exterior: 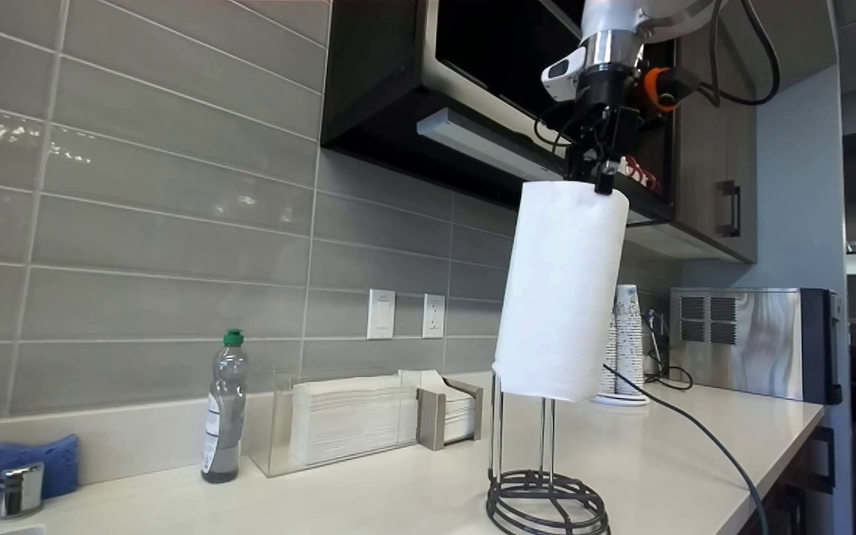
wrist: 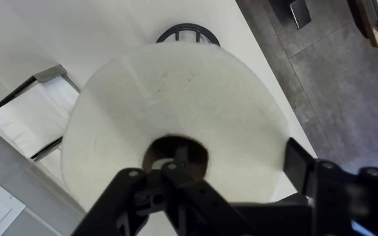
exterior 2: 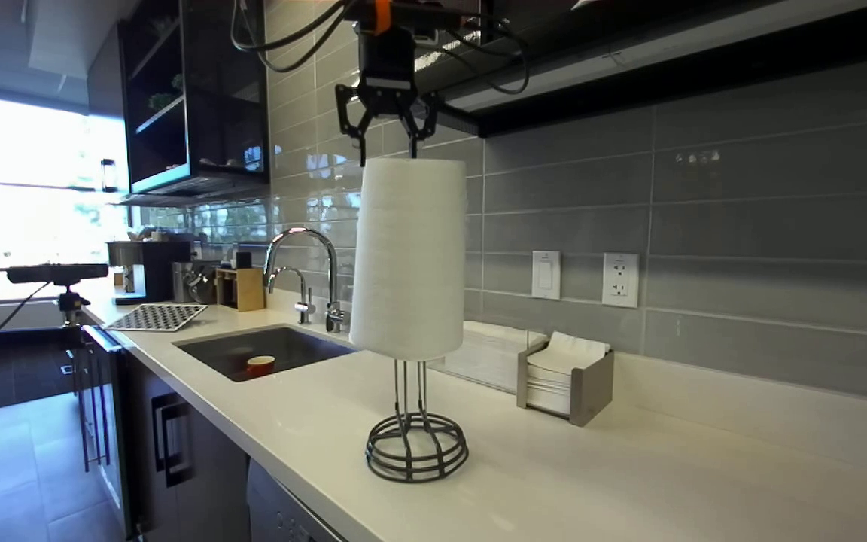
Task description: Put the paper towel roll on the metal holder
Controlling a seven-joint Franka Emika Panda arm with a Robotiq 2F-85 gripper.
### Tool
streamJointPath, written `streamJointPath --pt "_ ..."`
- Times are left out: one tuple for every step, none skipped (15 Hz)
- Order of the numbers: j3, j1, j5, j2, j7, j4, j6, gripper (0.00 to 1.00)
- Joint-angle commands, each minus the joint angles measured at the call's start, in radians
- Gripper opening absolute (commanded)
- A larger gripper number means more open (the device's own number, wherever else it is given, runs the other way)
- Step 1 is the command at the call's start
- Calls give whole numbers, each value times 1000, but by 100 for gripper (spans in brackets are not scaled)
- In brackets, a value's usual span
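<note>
Green-capped bottle: upright on the table, toward the back.
Napkin box: right of the bottle, filled with white napkins.
Metal holder: standing upright on the table, wire base and lower rods bare, rod tops hidden.
Paper towel roll: above the base, well apart from its rings, leaning, lower end at the rods; how much rod sits inside the core cannot be told. Step in hand, as judged: threading it down the rods; it is not yet seated.
Pincer: fingers apart, astride the paper at the roll's top, one at the core hole, one at the outer edge in the wrist view; no firm clamp shows. Next move, by judgement: tighten on the paper, take out the lean so core and rods line up, then lower gently until the bottom meets the rings.
</note>
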Motion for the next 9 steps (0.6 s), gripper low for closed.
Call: streamJointPath --pt "13 -16 26 -33 -24 -50 25 55" --pt "14 -15 26 -34 -23 -50 24 76" --pt "15 -14 25 -34 -23 -53 26 82" --pt "16 -14 25 -33 -25 -55 27 81" --pt "16 -14 26 -32 -25 -58 28 40" --pt "17 -14 24 -30 -26 -63 32 44" --pt "18 -14 20 -28 -28 -67 38 43" --pt "18 -14 20 -26 -30 -69 39 38" --pt "19 -14 17 -21 -34 -60 37 31"
